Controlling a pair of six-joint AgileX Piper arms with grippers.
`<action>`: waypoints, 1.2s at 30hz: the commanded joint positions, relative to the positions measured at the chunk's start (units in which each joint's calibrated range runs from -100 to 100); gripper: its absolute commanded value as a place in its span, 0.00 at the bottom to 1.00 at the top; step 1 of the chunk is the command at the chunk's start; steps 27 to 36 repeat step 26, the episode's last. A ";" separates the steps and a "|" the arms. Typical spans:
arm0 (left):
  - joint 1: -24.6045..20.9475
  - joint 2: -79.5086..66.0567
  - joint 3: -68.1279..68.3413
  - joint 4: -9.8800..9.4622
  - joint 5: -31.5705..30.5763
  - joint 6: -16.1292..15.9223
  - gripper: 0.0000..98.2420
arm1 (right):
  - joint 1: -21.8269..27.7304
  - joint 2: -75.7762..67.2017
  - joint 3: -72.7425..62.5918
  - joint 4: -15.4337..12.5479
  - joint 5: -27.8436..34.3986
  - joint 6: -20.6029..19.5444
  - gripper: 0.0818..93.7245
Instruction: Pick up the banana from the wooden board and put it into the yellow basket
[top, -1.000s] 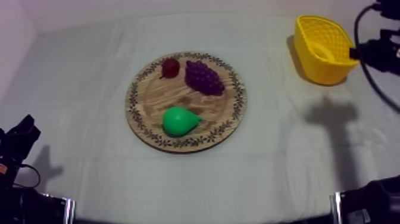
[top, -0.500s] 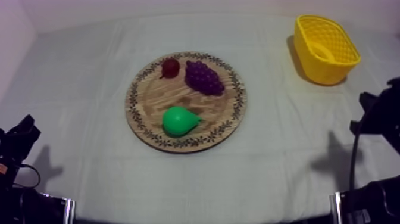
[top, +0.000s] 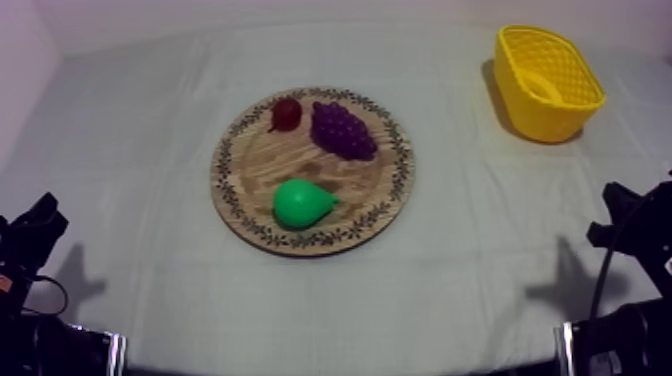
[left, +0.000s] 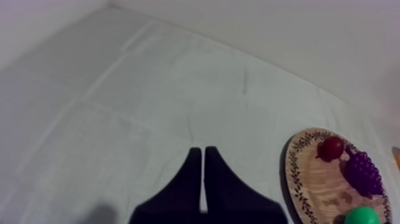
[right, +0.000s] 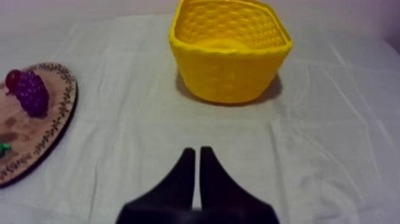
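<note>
The banana (top: 545, 88) is lying inside the basket (top: 517, 98). The left pincer (left: 202, 152) and right pincer (right: 197, 152) are sitting narrow and empty, well apart from the basket. A careless sweep by the right pincer could be tipping it over.

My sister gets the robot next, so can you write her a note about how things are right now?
Left gripper: shut on nothing, over the cloth beside the wooden board.
Right gripper: shut on nothing, facing the yellow basket.
The board holds a pear, grapes and a small red fruit.
A pale curved shape in the basket looks like the banana.
Done: seemingly the whole job.
Left: just confirm the banana.
</note>
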 joint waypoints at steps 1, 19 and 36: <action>-0.01 -0.05 -0.01 -0.03 0.00 0.00 0.00 | 0.13 -0.19 -0.08 -0.02 0.32 -0.78 0.01; -0.01 -0.05 -0.01 -0.03 0.00 0.02 0.00 | 0.24 -0.48 -0.09 -0.01 0.66 7.98 0.00; -0.01 -0.05 -0.01 -0.03 0.00 0.01 0.00 | 0.24 -0.48 -0.09 -0.01 0.66 8.00 0.00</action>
